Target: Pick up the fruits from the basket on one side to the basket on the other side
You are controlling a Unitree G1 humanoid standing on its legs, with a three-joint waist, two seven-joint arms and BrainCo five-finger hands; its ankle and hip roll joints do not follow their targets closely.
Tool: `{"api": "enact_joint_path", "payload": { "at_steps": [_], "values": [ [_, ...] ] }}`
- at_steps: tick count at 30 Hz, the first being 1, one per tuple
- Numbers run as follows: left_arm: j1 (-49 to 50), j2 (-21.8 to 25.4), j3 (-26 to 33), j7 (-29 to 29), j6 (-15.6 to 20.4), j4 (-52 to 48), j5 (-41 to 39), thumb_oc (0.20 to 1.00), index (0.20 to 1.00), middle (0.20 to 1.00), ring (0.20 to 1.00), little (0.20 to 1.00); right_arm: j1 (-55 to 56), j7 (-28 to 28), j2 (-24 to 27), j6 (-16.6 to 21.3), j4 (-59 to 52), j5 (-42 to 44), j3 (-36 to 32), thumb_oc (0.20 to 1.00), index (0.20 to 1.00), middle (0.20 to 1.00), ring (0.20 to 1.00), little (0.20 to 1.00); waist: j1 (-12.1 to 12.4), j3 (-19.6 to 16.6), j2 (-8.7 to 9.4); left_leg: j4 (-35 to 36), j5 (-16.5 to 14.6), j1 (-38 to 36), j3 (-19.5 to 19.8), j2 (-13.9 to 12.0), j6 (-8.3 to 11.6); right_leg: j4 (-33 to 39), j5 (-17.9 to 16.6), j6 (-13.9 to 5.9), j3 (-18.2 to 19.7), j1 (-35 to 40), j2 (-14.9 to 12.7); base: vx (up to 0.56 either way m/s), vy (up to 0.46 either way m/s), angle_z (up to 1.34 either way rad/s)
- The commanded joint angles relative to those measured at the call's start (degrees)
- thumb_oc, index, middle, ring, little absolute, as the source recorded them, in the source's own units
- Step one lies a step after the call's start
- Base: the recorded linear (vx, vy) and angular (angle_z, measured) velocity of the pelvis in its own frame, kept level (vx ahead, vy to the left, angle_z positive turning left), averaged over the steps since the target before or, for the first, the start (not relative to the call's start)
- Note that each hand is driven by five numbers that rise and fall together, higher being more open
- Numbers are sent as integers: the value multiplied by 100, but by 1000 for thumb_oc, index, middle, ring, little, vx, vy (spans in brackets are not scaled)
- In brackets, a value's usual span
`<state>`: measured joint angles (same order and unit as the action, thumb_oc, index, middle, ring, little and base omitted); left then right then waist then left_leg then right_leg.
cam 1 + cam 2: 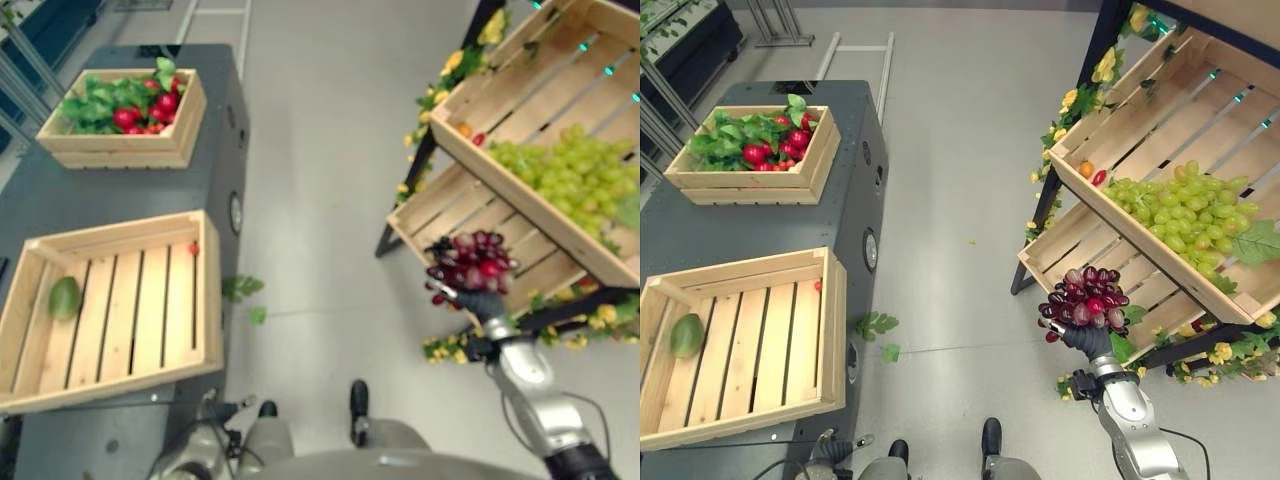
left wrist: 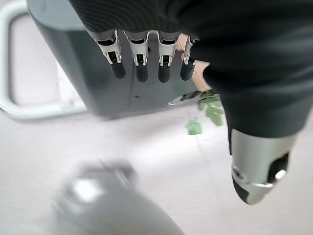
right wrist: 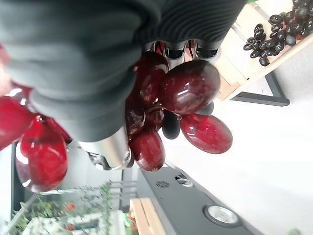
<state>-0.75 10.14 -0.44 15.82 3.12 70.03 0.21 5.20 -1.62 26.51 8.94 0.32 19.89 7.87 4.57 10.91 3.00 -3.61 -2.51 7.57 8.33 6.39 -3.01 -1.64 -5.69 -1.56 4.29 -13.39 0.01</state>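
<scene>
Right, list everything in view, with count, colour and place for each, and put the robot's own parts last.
Bunch of dark red grapes: one, held in front of the lower shelf crate.
Bunch of green grapes: one, in the upper slanted wooden crate on the right rack.
Lower wooden shelf crate: one, pale wood, under the upper one.
Slatted wooden crate: one, pale wood, on the near end of the dark grey cabinet.
Green oval fruit: one, at that crate's left side.
Far wooden crate of red fruit and green leaves: one, at the cabinet's far end.
Yellow flowers: several, along the rack.
Right hand: shut on the red grapes.
Left hand: open, by the cabinet.
</scene>
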Motion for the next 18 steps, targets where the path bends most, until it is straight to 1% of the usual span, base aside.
{"api": "enact_joint_path", "payload": {
  "at_steps": [1,2,3,4,5,6,8,9,10,12,13,14,15,16,17,18],
  "values": [
    [35,54,-110,-87,6,344,-166,1000,1000,1000,1000,1000,-34,-8,-66,486,-624,63,-226,200,200,200,200,200,-27,-358,266,-152,460,1044,-226,123,290,650,784,-155,-131,1211,619,90,32,-44],
    [36,54,-111,-87,6,344,-166,1000,1000,1000,1000,1000,-33,-8,-67,486,-624,63,-226,200,200,200,200,200,-25,-359,267,-151,461,1044,-227,123,290,649,784,-155,-130,1211,618,217,50,-15],
    [111,50,-145,-147,-18,386,-46,1000,1000,1000,1000,1000,-1,-12,-65,481,-646,-26,-259,200,200,200,200,200,-6,-395,230,136,676,1014,-317,2,273,604,850,-125,-65,1311,699,174,60,-10],
    [175,51,-145,-165,-42,427,1,1000,1000,1000,1000,1000,32,-24,-102,489,-680,-52,-267,200,200,200,200,200,-16,-431,248,120,650,954,-284,-3,251,538,935,-138,-7,1351,700,176,61,-5],
    [180,53,-146,-166,-41,427,3,1000,1000,1000,1000,1000,42,-25,-104,485,-688,-54,-268,200,200,200,200,200,-4,-427,253,121,643,941,-295,-4,249,530,944,-139,5,1358,697,139,111,-10],
    [155,68,-180,-166,-51,462,60,1000,1000,1000,1000,1000,118,-5,-142,481,-754,-133,-266,200,200,200,200,200,-68,-522,304,214,676,783,-370,-51,237,486,1041,-128,-2,1407,638,130,108,-17],
    [140,108,-176,-143,-25,356,59,1000,1000,1000,1000,1000,127,27,-148,454,-853,-157,-265,200,200,200,200,200,-91,-646,357,241,595,649,-427,-99,216,435,1139,-140,85,1444,572,139,112,-12],
    [144,109,-177,-143,-25,354,59,1000,1000,1000,1000,1000,134,27,-149,449,-860,-157,-265,200,200,200,200,200,-72,-642,361,242,585,636,-446,-102,214,431,1145,-141,105,1451,570,135,119,-19],
    [125,133,-193,-133,11,240,19,1000,1000,1000,1000,1000,152,73,-165,437,-939,-150,-232,200,200,200,200,200,-55,-712,397,280,498,498,-628,-171,197,374,1175,-177,209,1479,508,123,134,-50],
    [49,175,-292,-115,38,74,29,1000,1000,1000,1000,1000,109,93,-184,418,-932,-144,-178,200,200,200,200,200,-57,-727,420,315,436,376,-744,-196,169,192,1220,-226,192,1470,451,109,149,-74],
    [10,227,-349,-108,48,-32,59,1000,1000,1000,1000,1000,95,97,-222,415,-927,-138,-151,200,200,200,200,200,-49,-712,446,385,405,271,-820,-228,152,-77,1260,-272,164,1388,455,41,93,-66],
    [-28,264,-399,-97,55,-104,83,1000,1000,1000,1000,1000,79,94,-246,408,-914,-152,-126,200,200,200,200,200,-68,-681,455,444,403,197,-851,-267,149,-334,1230,-349,97,1253,490,19,52,-75],
    [-29,266,-399,-97,54,-105,83,1000,1000,1000,1000,1000,77,93,-248,408,-913,-153,-126,200,200,200,200,200,-62,-681,457,455,409,194,-856,-268,150,-367,1246,-349,101,1234,492,-25,40,-60],
    [-165,408,-527,-67,42,-266,155,1000,1000,1000,1000,1000,-22,60,-274,369,-891,-228,-102,200,200,200,200,200,-169,-540,428,690,487,31,-838,-397,162,-1269,1017,-699,-133,628,615,-43,44,-53],
    [-216,448,-594,-61,35,-307,185,1000,1000,1000,1000,1000,-55,62,-276,357,-904,-239,-94,200,200,200,200,200,-249,-460,399,762,505,-73,-817,-450,171,-1651,737,-895,-272,355,616,-46,44,-30],
    [-222,448,-592,-61,34,-306,185,1000,1000,1000,1000,1000,-61,61,-276,355,-904,-239,-95,200,200,200,200,200,-264,-463,401,760,509,-56,-804,-443,171,-1693,753,-898,-287,322,609,-45,106,-16]
  ]
}}
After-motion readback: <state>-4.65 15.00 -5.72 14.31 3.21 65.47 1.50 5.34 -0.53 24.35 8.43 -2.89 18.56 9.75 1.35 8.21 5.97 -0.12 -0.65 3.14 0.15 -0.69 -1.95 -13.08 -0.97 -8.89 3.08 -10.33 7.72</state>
